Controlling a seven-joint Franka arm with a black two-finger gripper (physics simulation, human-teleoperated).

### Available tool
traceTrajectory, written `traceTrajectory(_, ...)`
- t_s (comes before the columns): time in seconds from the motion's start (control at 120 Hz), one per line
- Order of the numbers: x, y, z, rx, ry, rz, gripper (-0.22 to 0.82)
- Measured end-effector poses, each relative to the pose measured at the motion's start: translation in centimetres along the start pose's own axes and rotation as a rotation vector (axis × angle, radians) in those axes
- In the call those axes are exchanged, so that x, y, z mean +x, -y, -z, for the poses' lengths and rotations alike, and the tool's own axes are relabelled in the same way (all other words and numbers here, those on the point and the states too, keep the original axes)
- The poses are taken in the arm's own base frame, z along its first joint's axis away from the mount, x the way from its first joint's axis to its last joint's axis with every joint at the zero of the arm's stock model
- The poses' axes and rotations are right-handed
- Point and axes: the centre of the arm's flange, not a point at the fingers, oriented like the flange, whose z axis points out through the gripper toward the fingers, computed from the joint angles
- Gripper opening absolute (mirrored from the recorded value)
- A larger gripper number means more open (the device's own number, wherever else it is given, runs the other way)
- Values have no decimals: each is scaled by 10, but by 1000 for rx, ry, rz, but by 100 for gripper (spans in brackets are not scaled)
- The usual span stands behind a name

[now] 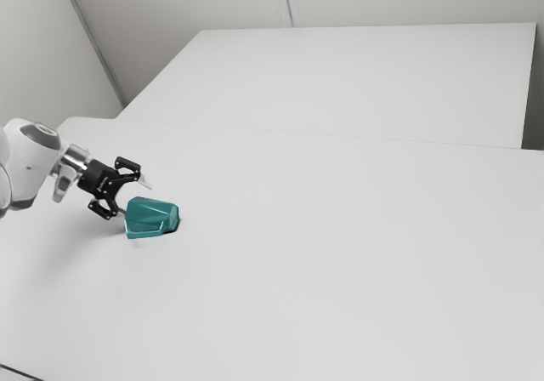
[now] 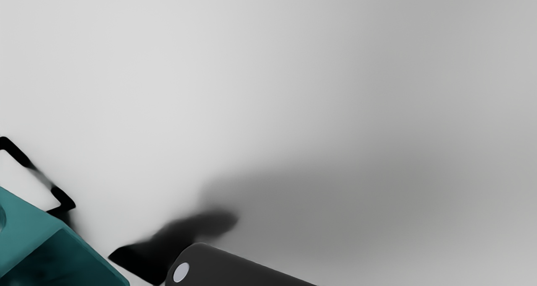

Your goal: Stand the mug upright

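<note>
From exterior view's left: white arm behind gripper, reaching toward exterior view's right. Next, black gripper, released, fingers spread wide. Then teal mug, tipped on side on white table, just beyond fingertips, nearer lower finger; wider end toward gripper, narrower end pointing away. Contact between that finger and mug: cannot tell. Wrist view: mug's dark, hollow inside near dark finger.

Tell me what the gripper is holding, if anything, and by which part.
Nothing is held. The gripper is open, its fingers spread apart, and the teal mug lies on its side on the table, close by.
</note>
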Motion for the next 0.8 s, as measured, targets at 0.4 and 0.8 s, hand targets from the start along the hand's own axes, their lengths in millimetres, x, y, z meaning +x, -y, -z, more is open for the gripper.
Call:
traceTrajectory(0.4,-1,7,-9,9,1,-5,1)
traceTrajectory(0.8,9,67,-9,1,27,-116,-16)
